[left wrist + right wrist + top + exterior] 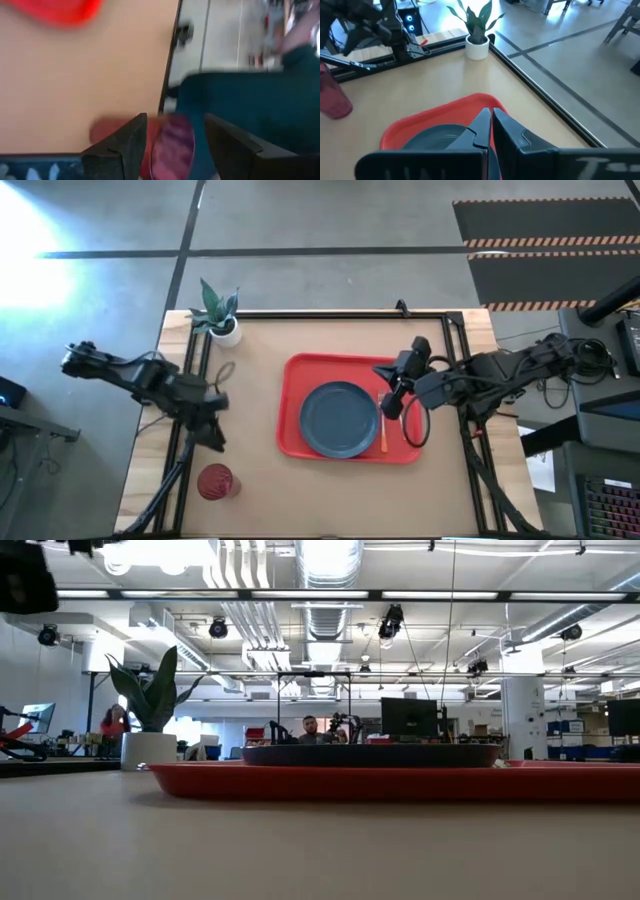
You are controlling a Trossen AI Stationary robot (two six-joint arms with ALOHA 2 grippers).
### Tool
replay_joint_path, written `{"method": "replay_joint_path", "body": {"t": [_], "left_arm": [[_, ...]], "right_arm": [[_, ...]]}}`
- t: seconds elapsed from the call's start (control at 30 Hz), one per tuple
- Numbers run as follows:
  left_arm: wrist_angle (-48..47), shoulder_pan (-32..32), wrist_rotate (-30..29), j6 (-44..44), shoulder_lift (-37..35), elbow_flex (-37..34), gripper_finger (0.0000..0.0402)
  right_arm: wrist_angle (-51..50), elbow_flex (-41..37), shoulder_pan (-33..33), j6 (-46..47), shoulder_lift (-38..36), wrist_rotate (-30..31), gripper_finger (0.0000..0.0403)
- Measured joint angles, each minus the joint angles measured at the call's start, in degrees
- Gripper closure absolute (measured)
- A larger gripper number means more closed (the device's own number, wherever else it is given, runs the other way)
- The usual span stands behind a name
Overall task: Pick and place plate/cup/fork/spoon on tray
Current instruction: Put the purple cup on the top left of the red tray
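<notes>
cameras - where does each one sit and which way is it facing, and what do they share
High: overhead, straight down on the table; both arms, left gripper, right gripper.
Low: tabletop height, level across the tray into the room.
Left wrist: past open fingers at the cup.
Right wrist: over shut fingers, facing the plant.
Shared: tray, plate.

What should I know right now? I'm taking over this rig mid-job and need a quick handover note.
Left tool: open, fingers above and just short of the cup, which stands on the table near the front left edge, off the tray.
Right tool: shut, empty, above the tray's right part, near the plate.
Done: plate sits on the tray; one orange-handled utensil lies on the tray just right of the plate. I cannot tell if it is the fork or the spoon.
Left: grasp the cup and set it on the tray; the other utensil is not visible.
</notes>
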Motion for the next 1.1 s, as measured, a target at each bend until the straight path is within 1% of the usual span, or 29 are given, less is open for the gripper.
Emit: {"method": "replay_joint_path", "body": {"t": [0.07,0.1,0.2,0.27,0.33,0.43,0.53,0.67,0.77,0.87,1.0,1.1], "left_arm": [[-1.6,0.0,4.6,-1.3,2.6,-0.1,0.0215],[-2.6,0.0,5.5,-2.4,3.9,-0.1,0.0215],[-6.8,0.0,5.3,-2.5,6.3,-0.3,0.0215],[-8.8,0.1,3.7,-1.3,7.2,-0.4,0.0214],[-8.8,0.1,0.5,0.4,7.5,0.0,0.0214],[-8.6,0.1,-5.9,3.3,7.3,2.5,0.0214],[-11.0,0.1,-11.2,4.9,6.9,6.4,0.0214],[-20.8,-0.2,-14.4,4.9,8.6,13.4,0.0214],[-29.1,-1.2,-17.6,6.9,11.2,18.7,0.0214],[-33.9,-2.4,-19.3,10.3,14.0,23.0,0.0214],[-34.2,-4.0,-18.9,13.7,17.4,26.1,0.0214],[-34.2,-5.7,-18.0,13.7,19.3,27.1,0.0214]], "right_arm": [[-0.1,-0.1,0.0,0.0,0.2,0.0,0.0394],[-0.4,-0.2,0.0,0.0,0.2,-0.1,0.0394],[-0.6,-0.3,0.0,-0.7,0.5,-0.1,0.0394],[-1.2,-0.3,0.0,-0.8,0.5,-0.1,0.0394],[-1.5,-0.3,0.0,-0.8,0.5,-0.2,0.0394],[-1.5,-0.3,0.0,-0.9,0.5,-0.5,0.0394],[-1.5,-0.3,0.0,-0.9,0.5,-1.6,0.0394],[-2.4,-0.3,0.0,-1.0,0.5,-1.9,0.0394],[-3.0,-0.3,0.0,-0.9,0.5,-1.9,0.0394],[-2.9,-0.3,0.0,-0.8,0.5,-1.5,0.0394],[-2.9,-0.3,0.0,0.1,0.5,-1.3,0.0394],[-2.8,-0.3,0.0,0.7,0.5,-0.8,0.0394]]}}
